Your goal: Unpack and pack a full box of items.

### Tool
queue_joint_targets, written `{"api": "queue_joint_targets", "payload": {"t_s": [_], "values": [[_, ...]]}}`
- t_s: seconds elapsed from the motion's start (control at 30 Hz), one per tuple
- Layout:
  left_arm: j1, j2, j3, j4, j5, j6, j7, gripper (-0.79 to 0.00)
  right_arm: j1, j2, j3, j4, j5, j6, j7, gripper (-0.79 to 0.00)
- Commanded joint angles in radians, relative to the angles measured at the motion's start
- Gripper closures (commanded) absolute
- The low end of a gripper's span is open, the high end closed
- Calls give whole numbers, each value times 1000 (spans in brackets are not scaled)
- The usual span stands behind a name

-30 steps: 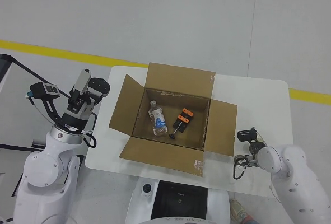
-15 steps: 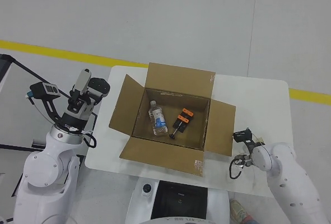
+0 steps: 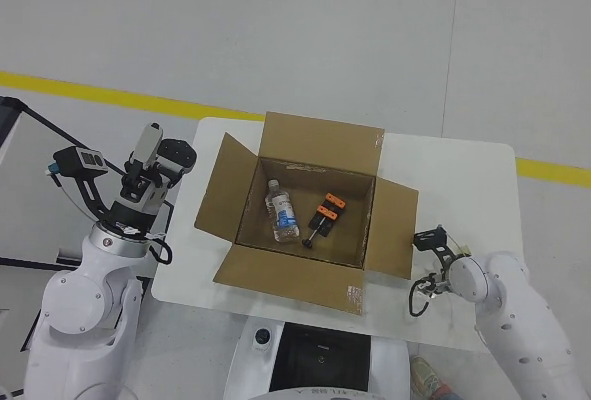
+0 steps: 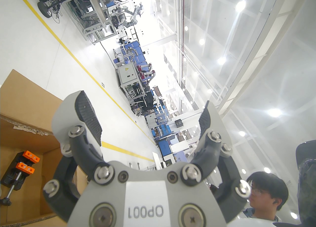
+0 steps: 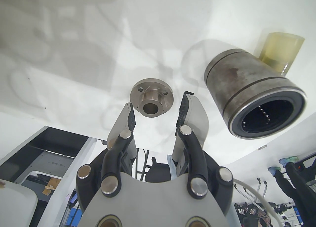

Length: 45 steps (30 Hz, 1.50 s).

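Floor: pale grey (image 3: 375, 50), crossed by a yellow line (image 3: 95, 94).
Ceiling: white beams, bright round lamps (image 4: 240, 5).
Hall: rows of blue machinery (image 4: 138, 55).
Bench: white (image 3: 455, 170).

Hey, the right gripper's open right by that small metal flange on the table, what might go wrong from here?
1. The flange is small and smooth; the open right gripper may pinch it off-centre, and it could slip out.
2. The metal cylinder stands on its end close by, near the edge of the table; a knock from the gripper might tip it over.
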Motion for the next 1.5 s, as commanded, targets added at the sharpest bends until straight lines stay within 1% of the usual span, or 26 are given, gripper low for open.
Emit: {"api": "queue_joint_targets", "payload": {"t_s": [0.0, 0.37, 0.5, 0.57, 0.6, 0.73, 0.77, 0.8, 1.13, 1.47], "values": [[0, 0, 0, 0, 0, 0, 0, -785, -3, 0, -6, 3, -2, -1, 0, -326], [0, 0, 0, 0, 0, 0, 0, -785, 11, -5, -43, 55, -25, 8, -25, -320], [0, 0, 0, 0, 0, 0, 0, -785, 15, -7, -56, 64, -38, 15, -31, -299], [0, 0, 0, 0, 0, 0, 0, -785, 16, -8, -61, 65, -41, 17, -32, -268], [0, 0, 0, 0, 0, 0, 0, -785, 18, -8, -61, 66, -44, 18, -33, -212], [0, 0, 0, 0, 0, 0, 0, -785, 17, -8, -63, 65, -47, 19, -34, -132], [0, 0, 0, 0, 0, 0, 0, -785, 18, -8, -61, 65, -47, 20, -34, -37], [0, 0, 0, 0, 0, 0, 0, -785, 17, -8, -62, 63, -47, 21, -35, 0], [0, 0, 0, 0, 0, 0, 0, -785, 0, -5, -35, 22, -34, 19, -25, 0], [0, 0, 0, 0, 0, 0, 0, -785, -60, 10, 62, -92, 3, 7, 18, 0]]}}
